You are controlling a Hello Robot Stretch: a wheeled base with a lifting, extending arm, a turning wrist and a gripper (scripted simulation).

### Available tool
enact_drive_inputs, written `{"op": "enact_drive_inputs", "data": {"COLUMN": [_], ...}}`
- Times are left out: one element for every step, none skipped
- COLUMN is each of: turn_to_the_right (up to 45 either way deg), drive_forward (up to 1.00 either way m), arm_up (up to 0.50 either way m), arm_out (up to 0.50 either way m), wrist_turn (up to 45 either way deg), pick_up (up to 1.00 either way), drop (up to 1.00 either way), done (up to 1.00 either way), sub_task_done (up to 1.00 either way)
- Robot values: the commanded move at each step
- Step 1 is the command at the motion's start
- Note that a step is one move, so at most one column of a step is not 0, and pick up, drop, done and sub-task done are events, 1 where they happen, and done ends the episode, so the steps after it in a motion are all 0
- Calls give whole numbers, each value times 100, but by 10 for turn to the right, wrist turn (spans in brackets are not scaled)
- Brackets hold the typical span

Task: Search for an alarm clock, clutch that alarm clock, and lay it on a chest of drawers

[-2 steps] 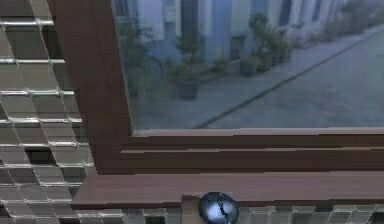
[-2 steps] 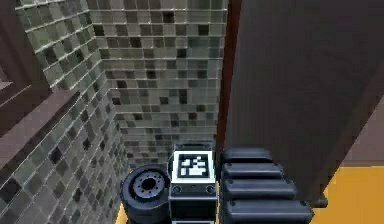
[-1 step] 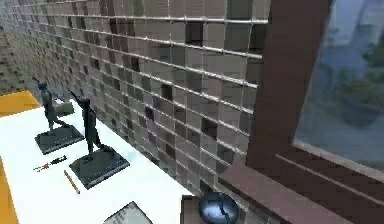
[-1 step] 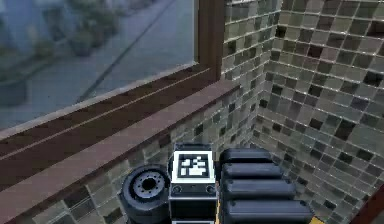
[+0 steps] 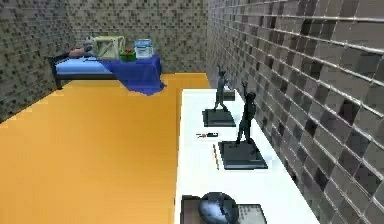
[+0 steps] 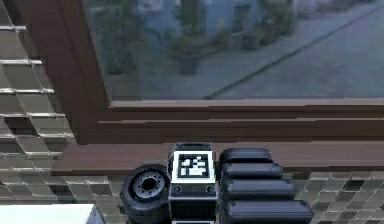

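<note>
**Arm end low under a window; white table with statues ahead**

In the arm side view, the gripper [image 6: 148, 190] shows at the bottom edge as a dark round body. It sits just left of a white marker square [image 6: 192, 167], with a ribbed dark block [image 6: 255, 185] on the right. Its fingers cannot be made out, so I cannot tell how the claw stands or whether it has hold of anything. Behind it runs a grey tiled wall [image 6: 30, 100], and farther out is a brown frame [image 6: 200, 125] around a wide window [image 6: 240, 50].

In the forward view, a long white table [image 5: 193, 175] runs along the right-hand tiled wall [image 5: 310, 90]. At its near end lies a dark round thing [image 5: 214, 208] with a shine on it, beside a flat dark slab [image 5: 252, 213]. I cannot tell whether this is the alarm clock. Farther along the table stands a dark statue [image 5: 245, 120] on a square base. A small red and dark stick [image 5: 207, 133] lies just left of it. A second statue [image 5: 219, 90] stands beyond.

An orange floor [image 5: 100, 140] spreads to the left. At the far wall stands a bed [image 5: 75, 66] with a blue blanket [image 5: 140, 72] hanging off its right end. On the bed sit a pale box [image 5: 107, 47] and a blue and white pail [image 5: 143, 47].
</note>
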Motion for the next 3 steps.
{"op": "enact_drive_inputs", "data": {"turn_to_the_right": [-450, -390, 0], "drive_forward": [0, 0, 30], "arm_up": [0, 0, 0], "arm_out": [0, 0, 0], "wrist_turn": [0, 0, 0], "pick_up": [0, 0, 0], "drop": [0, 0, 0], "done": [0, 0, 0], "sub_task_done": [0, 0, 0]}}
